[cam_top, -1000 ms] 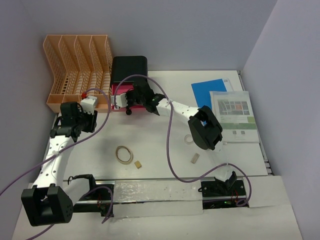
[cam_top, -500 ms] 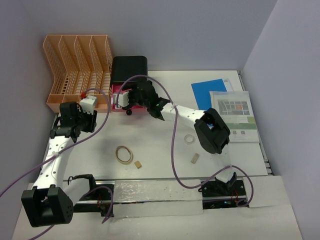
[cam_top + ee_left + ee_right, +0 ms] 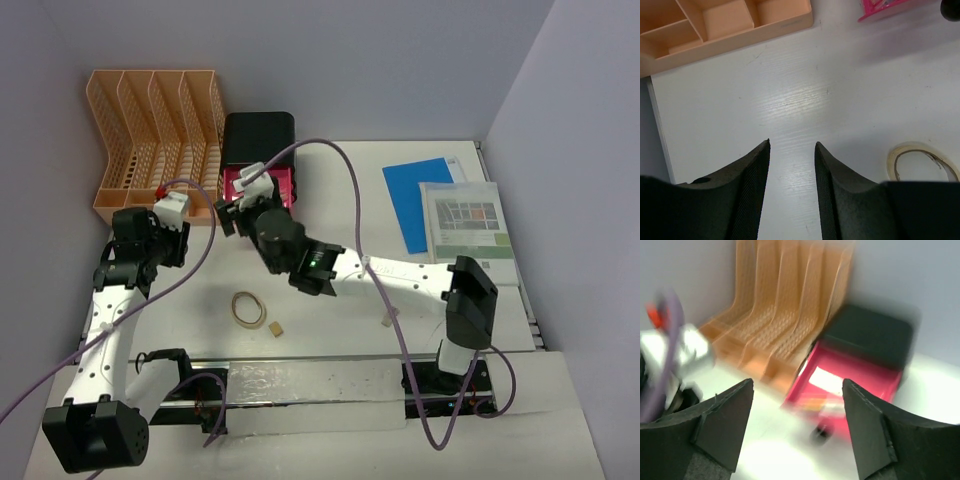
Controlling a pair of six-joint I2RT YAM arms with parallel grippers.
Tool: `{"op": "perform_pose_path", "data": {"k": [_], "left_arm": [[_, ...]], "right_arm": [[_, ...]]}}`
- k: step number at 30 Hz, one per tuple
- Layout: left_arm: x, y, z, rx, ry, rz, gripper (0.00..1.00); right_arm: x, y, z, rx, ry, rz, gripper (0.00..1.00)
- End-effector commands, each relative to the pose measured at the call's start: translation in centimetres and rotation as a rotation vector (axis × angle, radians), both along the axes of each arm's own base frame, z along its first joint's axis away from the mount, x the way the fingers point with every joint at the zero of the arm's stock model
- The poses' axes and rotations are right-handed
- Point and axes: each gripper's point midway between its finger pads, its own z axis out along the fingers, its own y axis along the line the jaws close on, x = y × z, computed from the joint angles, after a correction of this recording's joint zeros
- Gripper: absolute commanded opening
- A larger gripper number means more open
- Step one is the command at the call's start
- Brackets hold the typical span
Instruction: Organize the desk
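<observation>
The white desk (image 3: 330,190) holds everything. My left gripper (image 3: 172,243) hangs over its left side, in front of the peach file rack (image 3: 155,130). In the left wrist view this gripper (image 3: 791,144) is open over bare desk (image 3: 790,90), with nothing between its fingers. My right gripper (image 3: 238,208) reaches across to the black box (image 3: 260,140) and its pulled-out pink drawer (image 3: 272,185). The blurred right wrist view shows the right gripper (image 3: 797,382) open and empty, facing the open pink drawer (image 3: 860,380), which has something white inside.
A tan ring (image 3: 249,308) and a small tan block (image 3: 274,328) lie near the front, the ring (image 3: 922,162) to the right of my left fingers. A small pale piece (image 3: 390,318), a blue sheet (image 3: 420,190) and a printed booklet (image 3: 468,230) lie to the right.
The right gripper has opened wide and its arm has risen high over the desk, the forearm swinging toward the front. The left arm has shifted slightly.
</observation>
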Motion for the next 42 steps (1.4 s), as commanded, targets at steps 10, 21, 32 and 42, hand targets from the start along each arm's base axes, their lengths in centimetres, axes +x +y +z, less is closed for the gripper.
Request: {"op": "perform_pose_path", "data": {"k": [10,21,32,42], "left_arm": [[-0.2,-0.1,2.1,-0.014,-0.055,0.000,0.49],[-0.1,-0.5,2.1,-0.023,-0.050,-0.026,0.48],[-0.1,-0.7,1.7,-0.031,-0.030,-0.037,0.48],[-0.1,-0.9,1.4,-0.037,-0.018,-0.047,0.48]], "right_arm": [[0.9,1.3,-17.6,0.173,0.507,-0.245,0.74],[5.8,1.5,-21.9,0.147,0.572,-0.314,0.65],[9.1,0.7,-18.7,0.225,0.469,-0.331,0.54],[11.8,0.3,-16.1,0.312,0.428,-0.343,0.54]]}}
